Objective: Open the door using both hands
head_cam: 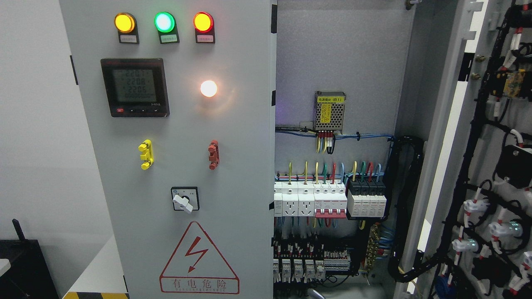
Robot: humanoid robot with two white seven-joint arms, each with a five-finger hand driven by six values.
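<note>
A grey electrical cabinet fills the head view. Its left door (232,124) is closed and carries four lit lamps (164,22), a digital meter (135,87), a yellow handle (146,154), a red handle (213,154), a rotary switch (185,199) and a red warning triangle (198,259). The right door (478,166) is swung wide open to the right, showing its wired inner face. The open cabinet interior (336,62) shows a power supply (330,110) and rows of breakers (328,201). Only the tip of one of my hands is in view.
A black cable bundle (405,207) loops from the interior to the open door. A black object (20,265) stands at the lower left beside a white surface with a yellow-black striped edge (97,284). A white wall (37,124) is at left.
</note>
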